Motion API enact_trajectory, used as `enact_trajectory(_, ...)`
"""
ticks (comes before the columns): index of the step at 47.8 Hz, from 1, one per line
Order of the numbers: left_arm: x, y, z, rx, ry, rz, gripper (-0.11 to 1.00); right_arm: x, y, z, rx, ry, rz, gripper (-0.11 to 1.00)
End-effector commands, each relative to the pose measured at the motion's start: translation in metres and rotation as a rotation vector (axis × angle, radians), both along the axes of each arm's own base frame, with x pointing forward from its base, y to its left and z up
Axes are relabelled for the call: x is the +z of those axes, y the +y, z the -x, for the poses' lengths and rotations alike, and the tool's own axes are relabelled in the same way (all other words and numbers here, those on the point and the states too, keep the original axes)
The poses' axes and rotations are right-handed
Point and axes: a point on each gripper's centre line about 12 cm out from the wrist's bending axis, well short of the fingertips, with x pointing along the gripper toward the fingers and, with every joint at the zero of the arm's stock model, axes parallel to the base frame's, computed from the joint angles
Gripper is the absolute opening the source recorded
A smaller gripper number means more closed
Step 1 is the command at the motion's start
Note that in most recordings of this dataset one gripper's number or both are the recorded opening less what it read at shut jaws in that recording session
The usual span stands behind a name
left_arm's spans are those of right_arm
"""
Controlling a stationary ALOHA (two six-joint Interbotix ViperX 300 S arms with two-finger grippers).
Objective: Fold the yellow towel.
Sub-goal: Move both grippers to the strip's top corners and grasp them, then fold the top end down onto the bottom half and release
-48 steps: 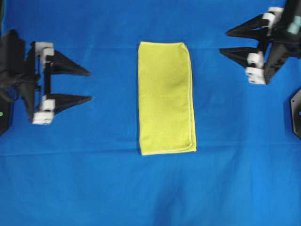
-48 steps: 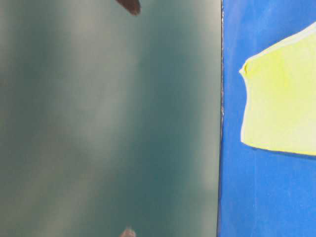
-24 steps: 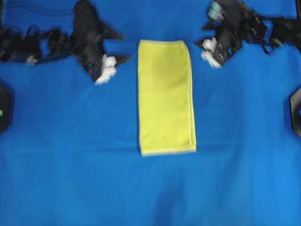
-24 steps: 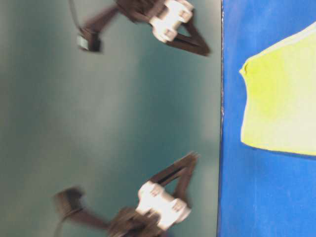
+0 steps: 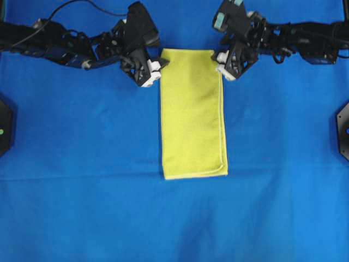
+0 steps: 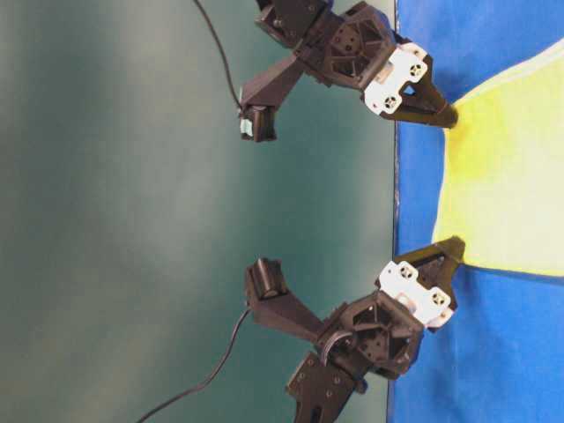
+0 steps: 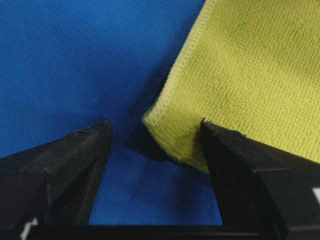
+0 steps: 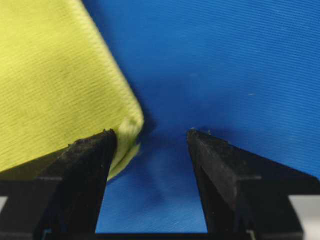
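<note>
The yellow towel (image 5: 192, 114) lies flat on the blue cloth, folded into a long narrow rectangle. My left gripper (image 5: 157, 71) is open at its far left corner. In the left wrist view the towel's hemmed corner (image 7: 167, 112) sits between the spread fingers of my left gripper (image 7: 154, 125), slightly raised. My right gripper (image 5: 223, 65) is open at the far right corner. In the right wrist view the towel's corner (image 8: 127, 122) lies against the left finger of my right gripper (image 8: 150, 132). The table-level view shows both grippers, right (image 6: 445, 115) and left (image 6: 451, 251), at the towel's edge (image 6: 502, 176).
The large blue cloth (image 5: 82, 191) covers the whole table. Black arm bases stand at the left edge (image 5: 4, 128) and the right edge (image 5: 343, 131). Both arms and their cables stretch along the far side (image 5: 54, 46).
Both arms have swung from the table's sides to the far edge and come down onto the towel's two far corners. The towel has not moved.
</note>
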Motion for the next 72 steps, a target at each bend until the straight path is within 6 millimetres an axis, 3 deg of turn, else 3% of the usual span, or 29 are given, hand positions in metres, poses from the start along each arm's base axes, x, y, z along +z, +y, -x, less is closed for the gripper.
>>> enact_trajectory(1, 0.012, 0.006, -0.006, 0.008, -0.04, -0.016, 0.68, 0.005, -0.008, -0.004, -0.011, -0.037, 0.016, 0.61)
enact_trajectory(7, 0.01, 0.006, -0.004, 0.004, -0.027, -0.022, 0.55, -0.003, -0.008, -0.001, -0.005, -0.028, 0.013, 0.53)
enact_trajectory(15, 0.009, 0.006, -0.004, -0.002, -0.019, -0.028, 0.15, -0.005, -0.005, 0.004, -0.008, -0.021, 0.007, 0.08)
enact_trajectory(18, 0.009, 0.006, -0.004, -0.004, -0.018, -0.03, 0.03, -0.006, -0.004, 0.005, -0.012, -0.022, 0.003, 0.04)
enact_trajectory(31, 0.016, 0.011, -0.006, -0.006, -0.027, -0.054, 0.02, 0.0, -0.005, 0.008, -0.037, -0.042, -0.007, 0.04)
enact_trajectory(41, 0.027, 0.032, -0.007, 0.018, -0.036, -0.098, 0.02, 0.017, -0.025, 0.017, -0.094, -0.082, 0.023, 0.04)
enact_trajectory(54, 0.035, 0.06, -0.003, 0.066, -0.045, -0.131, 0.02, 0.024, -0.048, 0.027, -0.149, -0.095, 0.044, 0.04)
enact_trajectory(64, 0.036, 0.057, -0.001, 0.054, -0.033, -0.138, 0.02, 0.029, -0.046, 0.028, -0.157, -0.106, 0.042, 0.04)
enact_trajectory(72, 0.052, 0.043, -0.001, 0.02, -0.029, -0.147, 0.02, 0.05, -0.033, 0.03, -0.144, -0.137, 0.055, 0.04)
